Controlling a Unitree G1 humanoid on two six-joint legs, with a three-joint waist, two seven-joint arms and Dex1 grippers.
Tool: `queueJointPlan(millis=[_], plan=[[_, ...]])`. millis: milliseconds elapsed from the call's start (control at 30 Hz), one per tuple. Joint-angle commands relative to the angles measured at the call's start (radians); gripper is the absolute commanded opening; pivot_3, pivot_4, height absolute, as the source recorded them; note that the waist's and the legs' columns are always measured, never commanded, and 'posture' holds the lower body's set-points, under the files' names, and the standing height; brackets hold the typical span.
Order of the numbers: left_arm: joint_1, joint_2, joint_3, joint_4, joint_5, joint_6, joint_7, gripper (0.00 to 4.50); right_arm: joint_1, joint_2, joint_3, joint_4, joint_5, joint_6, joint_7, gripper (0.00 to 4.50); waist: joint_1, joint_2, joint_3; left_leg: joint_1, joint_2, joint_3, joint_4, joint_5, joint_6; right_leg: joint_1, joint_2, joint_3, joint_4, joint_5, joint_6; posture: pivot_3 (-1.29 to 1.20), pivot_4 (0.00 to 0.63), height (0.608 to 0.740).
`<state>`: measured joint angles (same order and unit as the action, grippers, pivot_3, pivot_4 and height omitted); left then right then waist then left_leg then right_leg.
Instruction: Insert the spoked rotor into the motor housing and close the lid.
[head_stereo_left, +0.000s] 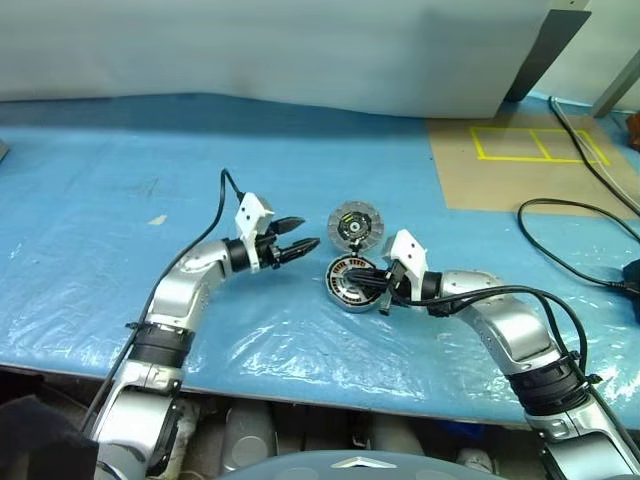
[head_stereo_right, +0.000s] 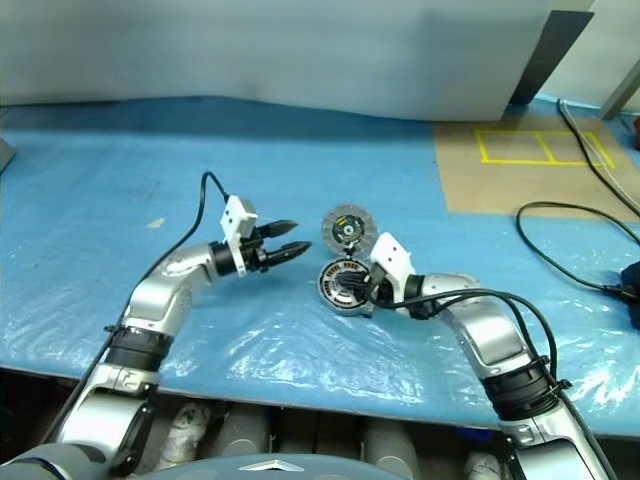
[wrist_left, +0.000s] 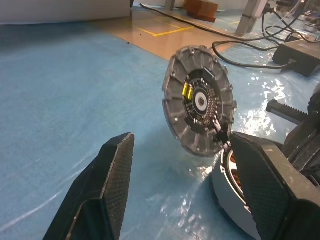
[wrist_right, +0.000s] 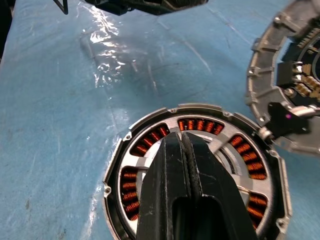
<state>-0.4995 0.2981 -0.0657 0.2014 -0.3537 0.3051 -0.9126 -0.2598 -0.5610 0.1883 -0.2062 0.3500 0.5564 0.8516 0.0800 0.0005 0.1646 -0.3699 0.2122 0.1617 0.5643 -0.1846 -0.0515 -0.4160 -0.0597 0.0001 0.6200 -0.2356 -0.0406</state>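
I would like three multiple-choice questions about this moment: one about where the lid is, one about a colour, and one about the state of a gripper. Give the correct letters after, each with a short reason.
1. Where is the lid?
A. tilted up at the far edge of the motor housing
B. flat on the brown board
C. between the left gripper's fingers

2. What colour are the windings inside the motor housing?
A. green
B. copper-orange
C. white

3. How are the fingers of the right gripper?
A. wide apart
B. shut together
C. clamped on the cable

Answers:
1 A, the lid stands tilted beside the housing, hinged at its rim.
2 B, orange coils ring the housing in the right wrist view.
3 B, the two fingers meet over the housing with no gap.
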Motion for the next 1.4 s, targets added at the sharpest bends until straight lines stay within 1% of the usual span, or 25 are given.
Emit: queueJointPlan(millis=[33, 200, 300, 333, 367, 433, 533, 600, 767, 933, 1067, 1200, 1400], plan=[[-0.036, -0.013, 0.025, 0.026, -0.028, -0.009, -0.012, 3.19, 0.007, -0.001, -0.089, -0.098, 0.09, 0.057, -0.008, 0.0, 0.0, 0.0, 0.0, -0.001, 0.0, 0.0, 0.0, 0.0, 0.0, -0.001, 0.0, 0.0, 0.0, 0.0, 0.0, 0.0, 0.15, 0.74], [-0.119, -0.038, 0.064, 0.141, -0.067, 0.024, -0.022, 3.19, 0.025, -0.011, -0.171, -0.19, 0.147, 0.126, -0.055, 0.0, 0.001, 0.0, 0.0, -0.001, 0.0, -0.001, -0.001, 0.0, 0.0, -0.001, 0.001, 0.0, 0.0, 0.0, 0.0, 0.0, 0.15, 0.74], [-0.205, -0.055, 0.113, 0.276, -0.095, 0.036, -0.021, 3.19, 0.058, -0.024, -0.188, -0.226, 0.145, 0.147, -0.081, 0.0, 0.008, 0.0, 0.0, -0.001, 0.0, -0.001, 0.0, 0.0, 0.0, -0.001, 0.0, 0.0, 0.0, 0.0, 0.0, 0.0, 0.15, 0.74], [-0.229, -0.06, 0.127, 0.317, -0.098, 0.03, -0.017, 2.81, 0.067, -0.027, -0.19, -0.232, 0.143, 0.152, -0.089, 0.0, 0.012, 0.0, 0.0, -0.001, -0.001, -0.001, 0.0, 0.0, 0.0, -0.001, 0.0, 0.0, 0.0, 0.0, 0.0, 0.0, 0.15, 0.74], [-0.255, -0.065, 0.145, 0.355, -0.11, 0.041, -0.023, 2.56, 0.077, -0.03, -0.192, -0.239, 0.142, 0.156, -0.094, 0.0, 0.014, 0.0, 0.0, -0.001, -0.001, -0.001, 0.0, 0.0, 0.0, -0.001, 0.0, 0.0, 0.0, 0.0, 0.0, 0.0, 0.15, 0.74], [-0.307, -0.078, 0.176, 0.445, -0.12, 0.036, -0.031, 1.87, 0.091, -0.035, -0.199, -0.254, 0.143, 0.164, -0.105, 0.0, 0.015, 0.0, 0.0, -0.001, -0.001, -0.001, 0.0, 0.0, 0.0, -0.001, 0.0, 0.0, 0.0, 0.0, 0.0, 0.0, 0.15, 0.74], [-0.385, -0.102, 0.188, 0.61, -0.09, -0.006, -0.04, 0.81, 0.106, -0.04, -0.21, -0.274, 0.15, 0.178, -0.121, 0.0, 0.018, -0.001, 0.0, -0.001, -0.002, -0.002, -0.001, 0.0, 0.0, -0.001, 0.0, 0.0, -0.001, 0.002, 0.004, 0.0, 0.15, 0.74], [-0.429, -0.122, 0.181, 0.704, -0.073, -0.024, -0.083, 0.08, 0.121, -0.045, -0.215, -0.29, 0.152, 0.187, -0.128, 0.0, 0.02, -0.001, 0.0, -0.003, -0.003, -0.004, -0.001, 0.0, 0.0, -0.001, 0.0, 0.0, -0.002, 0.003, 0.006, 0.0, 0.15, 0.74], [-0.537, -0.171, 0.162, 0.932, 0.005, -0.089, -0.144, 0.03, 0.171, -0.065, -0.262, -0.37, 0.199, 0.241, -0.15, 0.0, 0.024, -0.001, 0.001, -0.007, -0.005, -0.008, -0.001, 0.0, 0.0, 0.0, -0.001, -0.002, -0.006, 0.005, 0.009, 0.0, 0.15, 0.74], [-0.587, -0.206, 0.165, 1.031, 0.056, -0.124, -0.218, 0.03, 0.232, -0.098, -0.311, -0.45, 0.242, 0.287, -0.171, 0.0, 0.023, -0.001, 0.001, -0.008, -0.005, -0.011, -0.002, 0.0, 0.0, 0.002, -0.001, -0.004, -0.011, 0.007, 0.011, 0.0, 0.15, 0.74], [-0.596, -0.235, 0.152, 1.065, 0.103, -0.149, -0.25, 0.03, 0.269, -0.11, -0.344, -0.497, 0.265, 0.312, -0.201, 0.0, 0.024, -0.002, 0.001, -0.006, -0.005, -0.013, -0.003, 0.0, 0.0, 0.007, -0.002, -0.006, -0.013, 0.007, 0.011, 0.0, 0.15, 0.74], [-0.617, -0.248, 0.151, 1.068, 0.13, -0.162, -0.328, 0.03, 0.302, -0.115, -0.365, -0.525, 0.28, 0.326, -0.225, 0.0, 0.026, -0.003, 0.002, -0.004, -0.006, -0.013, -0.003, 0.0, 0.0, 0.009, -0.004, -0.008, -0.014, 0.007, 0.012, 0.0, 0.15, 0.74], [-0.64, -0.251, 0.111, 1.032, 0.172, -0.189, -0.527, 0.03, 0.334, -0.118, -0.388, -0.554, 0.3, 0.333, -0.25, 0.0, 0.028, -0.003, 0.002, -0.004, -0.007, -0.013, -0.003, 0.0, 0.001, 0.01, -0.006, -0.009, -0.014, 0.007, 0.012, 0.0, 0.15, 0.74]])
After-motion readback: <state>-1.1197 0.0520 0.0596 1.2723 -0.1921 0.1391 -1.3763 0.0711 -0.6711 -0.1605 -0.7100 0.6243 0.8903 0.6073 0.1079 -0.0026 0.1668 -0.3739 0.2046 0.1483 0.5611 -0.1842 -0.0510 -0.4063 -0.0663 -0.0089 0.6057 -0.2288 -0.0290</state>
